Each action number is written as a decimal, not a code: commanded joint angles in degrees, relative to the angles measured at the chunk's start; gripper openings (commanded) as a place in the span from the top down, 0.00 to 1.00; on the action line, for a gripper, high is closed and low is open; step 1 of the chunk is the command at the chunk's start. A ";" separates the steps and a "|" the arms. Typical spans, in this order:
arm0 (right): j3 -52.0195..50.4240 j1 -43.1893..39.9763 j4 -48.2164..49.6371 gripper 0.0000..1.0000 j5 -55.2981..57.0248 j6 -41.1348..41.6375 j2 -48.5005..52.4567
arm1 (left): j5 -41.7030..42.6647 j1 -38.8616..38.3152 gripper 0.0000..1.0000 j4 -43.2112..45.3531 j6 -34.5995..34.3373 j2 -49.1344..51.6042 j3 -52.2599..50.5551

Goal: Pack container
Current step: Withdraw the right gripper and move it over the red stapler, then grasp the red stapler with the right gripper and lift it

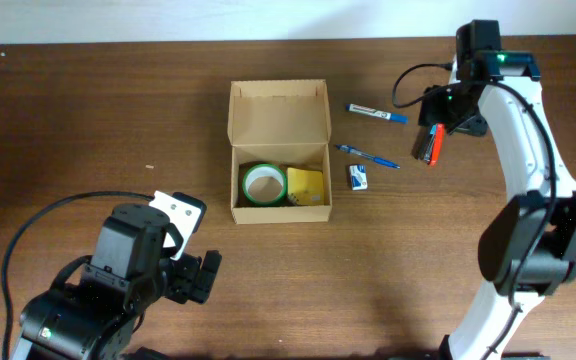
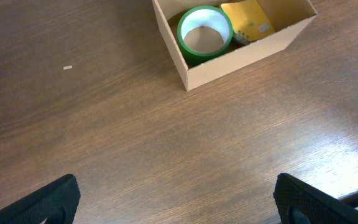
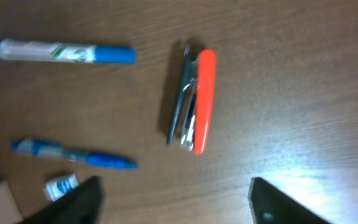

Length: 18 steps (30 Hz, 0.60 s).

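Right wrist view is showing the right end effector [image 3: 174,186], fingers spread wide, hanging above the orange stapler [image 3: 194,102] on the surface [image 1: 118,130]. The container [image 1: 280,213] is sitting open, well apart, holding tape roll [image 1: 264,183] and yellow pad [image 1: 306,186]. The left end effector [image 2: 176,183] is idling, fingers apart. Next is likely lowering and closing across the stapler's narrow body.

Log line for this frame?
container: open, tape roll and sticky pad inside | right gripper: open above stapler | left gripper: open
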 commanded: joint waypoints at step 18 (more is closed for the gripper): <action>-0.33 -1.86 9.44 0.01 -0.31 1.55 12.41 | 0.42 0.15 0.00 0.13 1.11 -0.17 0.92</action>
